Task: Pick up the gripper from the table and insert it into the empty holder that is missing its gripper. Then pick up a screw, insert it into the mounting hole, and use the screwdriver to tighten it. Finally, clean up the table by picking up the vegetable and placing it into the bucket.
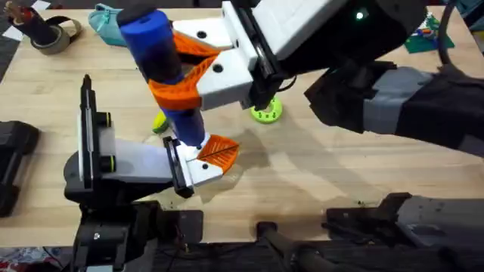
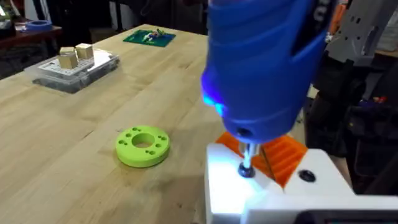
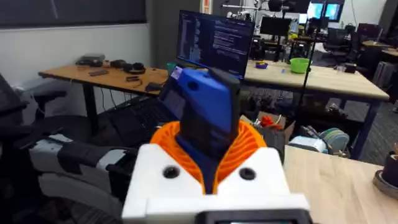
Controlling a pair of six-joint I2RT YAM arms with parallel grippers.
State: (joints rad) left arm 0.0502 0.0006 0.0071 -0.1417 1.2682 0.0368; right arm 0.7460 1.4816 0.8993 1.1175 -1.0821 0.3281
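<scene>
The screwdriver is what we work with now: the right pincer is clamped on its thick blue handle, the orange ribbed pads pressing from either side, and it holds the tool nearly upright over the holder. In the left wrist view the thin shaft comes out of the blue body and meets a small dark screw seated in the white block, so we judge the step in hand to be the tightening. The orange gripper already sits in that holder, its ribs showing just beside the shaft. To do this well, we keep the shaft in line with the hole, press down lightly so the tip does not ride out of the screw head, and turn about the tool's own axis rather than sweeping the wrist sideways. We watch that the blue handle does not slip between the pads, for a slipping handle turns nothing. The holder is the left arm's own pincer, which is closed; that arm should stay rigid while we turn. Farther out on the surface, the vegetable peeks out just behind the screwdriver, and a round green disc lies near it; neither should be knocked when we lift the tool away afterwards.
</scene>
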